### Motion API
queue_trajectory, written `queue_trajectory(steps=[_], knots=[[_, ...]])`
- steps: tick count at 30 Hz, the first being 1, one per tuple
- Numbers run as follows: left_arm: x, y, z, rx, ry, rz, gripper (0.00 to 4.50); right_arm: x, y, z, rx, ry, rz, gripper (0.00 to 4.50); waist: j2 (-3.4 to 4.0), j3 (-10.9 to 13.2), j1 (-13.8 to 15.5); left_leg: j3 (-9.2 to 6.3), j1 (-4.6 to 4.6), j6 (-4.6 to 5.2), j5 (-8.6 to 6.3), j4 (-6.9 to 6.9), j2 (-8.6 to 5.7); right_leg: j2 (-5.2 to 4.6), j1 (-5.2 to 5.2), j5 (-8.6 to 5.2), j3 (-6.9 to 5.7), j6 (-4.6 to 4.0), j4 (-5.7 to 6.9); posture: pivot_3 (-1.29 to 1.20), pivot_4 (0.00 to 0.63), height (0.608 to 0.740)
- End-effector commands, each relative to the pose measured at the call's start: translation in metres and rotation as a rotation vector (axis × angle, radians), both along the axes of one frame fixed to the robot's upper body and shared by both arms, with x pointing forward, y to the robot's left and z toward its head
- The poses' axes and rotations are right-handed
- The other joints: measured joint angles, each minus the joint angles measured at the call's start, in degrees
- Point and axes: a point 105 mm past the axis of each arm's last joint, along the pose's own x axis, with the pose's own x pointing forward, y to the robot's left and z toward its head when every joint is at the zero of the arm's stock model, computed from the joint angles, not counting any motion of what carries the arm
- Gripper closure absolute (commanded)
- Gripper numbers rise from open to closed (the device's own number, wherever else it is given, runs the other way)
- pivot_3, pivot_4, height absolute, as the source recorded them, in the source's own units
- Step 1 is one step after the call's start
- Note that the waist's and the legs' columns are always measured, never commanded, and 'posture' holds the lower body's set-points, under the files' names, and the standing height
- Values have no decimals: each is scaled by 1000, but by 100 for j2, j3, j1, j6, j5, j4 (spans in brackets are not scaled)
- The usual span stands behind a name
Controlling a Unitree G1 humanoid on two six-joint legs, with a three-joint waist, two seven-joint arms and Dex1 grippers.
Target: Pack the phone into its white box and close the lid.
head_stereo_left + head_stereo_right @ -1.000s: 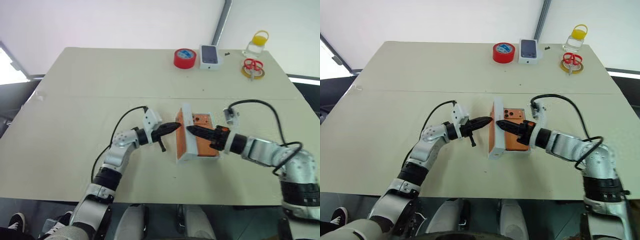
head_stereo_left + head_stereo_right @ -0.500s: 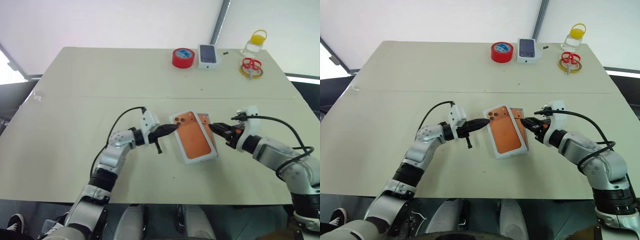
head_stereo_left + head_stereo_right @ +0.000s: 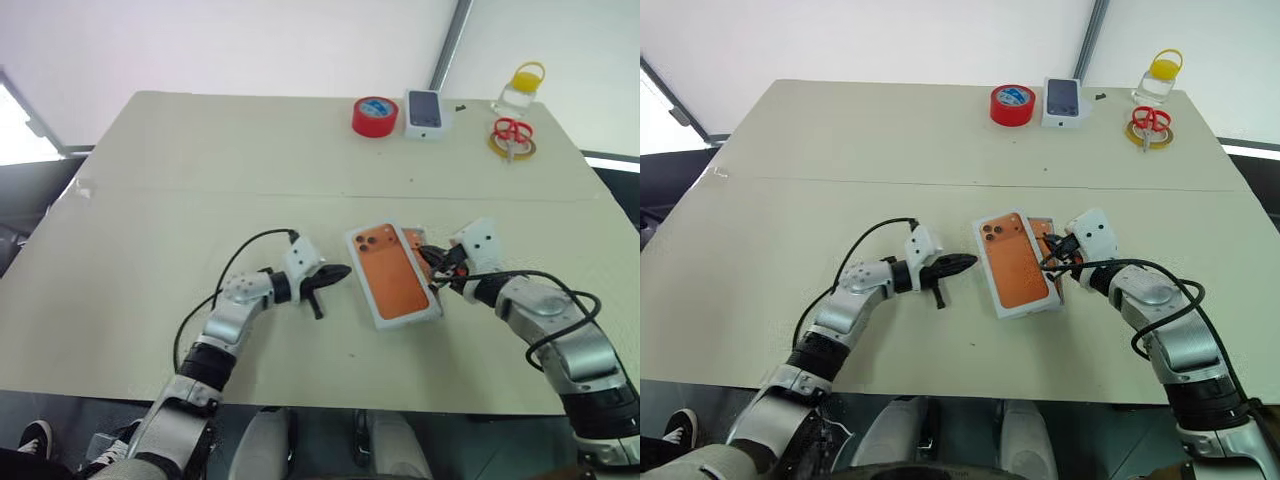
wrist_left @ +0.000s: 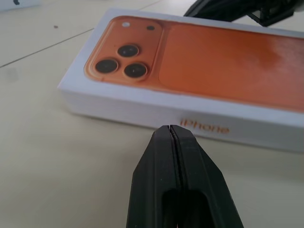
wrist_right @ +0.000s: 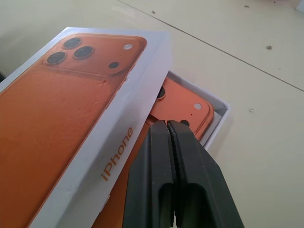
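From the head views, the lid lies picture side up across the white box, but shifted to the left and skewed, so a strip of the box and the phone inside it shows along the right edge. The left gripper sits just left of the lid, fingers pressed together on nothing. The right gripper is at the lid's right edge, also pinched shut and empty.

In the left wrist view, the closed fingertips point at the lid's long side wall, close to it; I can't tell if they touch.

In the right wrist view, the shut fingers hang over the gap where the phone lies in the box, the lid overhanging it at an angle.

So packing looks done and closing is in hand. Next, I'd guess, the lid needs nudging right and squaring up, then pressing down flat.
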Motion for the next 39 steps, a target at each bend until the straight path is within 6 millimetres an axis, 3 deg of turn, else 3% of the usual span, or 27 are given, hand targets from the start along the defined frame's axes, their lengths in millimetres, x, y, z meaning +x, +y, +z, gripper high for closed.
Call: queue_trajectory(steps=[1, 7, 16, 25, 31, 39], knots=[[3, -17, 11, -21, -54, -6, 4500, -1, 0, 13, -1, -55, 4, 4440, 0, 0, 3, -1, 0, 0, 0, 0, 0, 0, 0, 0, 0, 0, 0, 0, 150, 740], [12, -32, 25, -68, -67, 10, 4500, 1, -7, 10, -41, -64, -39, 4440, -1, 0, 3, -1, 0, 0, 0, 1, 0, 0, 0, 0, 0, -1, 2, 0, 150, 740], [11, -46, 21, -42, -66, -43, 4500, 11, -17, 3, -92, -62, -87, 4440, -1, 0, 1, 0, 0, 0, 0, 1, -2, 1, 0, 0, -1, -1, 1, 0, 150, 740], [16, -42, 23, -51, -71, -13, 4500, 13, -20, -2, -145, -77, -102, 4440, 0, 0, 3, 0, 0, 0, 0, 1, -2, 1, 0, 1, -1, 0, 2, 0, 150, 740], [11, -49, 23, -36, -99, -31, 4500, 21, -33, -5, -218, -81, -154, 4440, 0, 0, 7, 0, 1, 0, 0, 1, -3, 1, 0, 1, -1, 0, 3, 0, 150, 740], [13, -41, 15, -31, -76, 13, 4500, 26, -24, 11, -199, -148, -138, 4440, 0, 0, 0, 0, 1, 0, 0, 1, -5, 0, 0, 2, 0, 0, 4, 0, 150, 740]])
